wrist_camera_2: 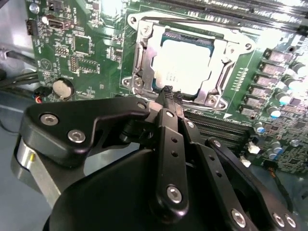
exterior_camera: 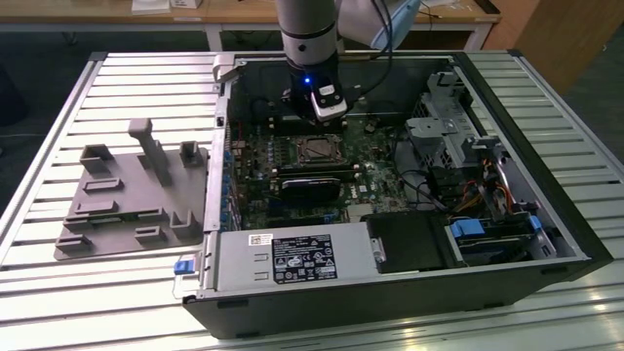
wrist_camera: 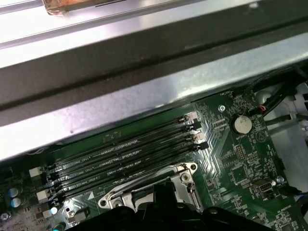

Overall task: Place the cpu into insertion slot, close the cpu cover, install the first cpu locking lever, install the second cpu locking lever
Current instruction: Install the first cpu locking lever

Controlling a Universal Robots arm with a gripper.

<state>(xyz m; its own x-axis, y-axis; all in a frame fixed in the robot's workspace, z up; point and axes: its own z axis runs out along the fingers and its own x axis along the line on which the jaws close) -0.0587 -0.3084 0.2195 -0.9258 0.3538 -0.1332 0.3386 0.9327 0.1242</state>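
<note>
Gripper (wrist_camera_2: 169,95): your fingers are drawn together to a narrow point with nothing between them, tips hanging just above the socket's near edge
Cpu (wrist_camera_2: 185,65): directly ahead of the fingertips, lying flat inside the insertion slot (wrist_camera_2: 144,53), pale top up
Cpu cover (wrist_camera_2: 222,57): its silvery frame lies around the chip; whether it is fully down, you cannot tell
Key relation: chip sits just past the tips, so your tool is over the socket rim, not the chip centre
Exterior check: arm stands upright over the insertion slot (exterior_camera: 319,148) in the open computer case (exterior_camera: 546,219)
</note>
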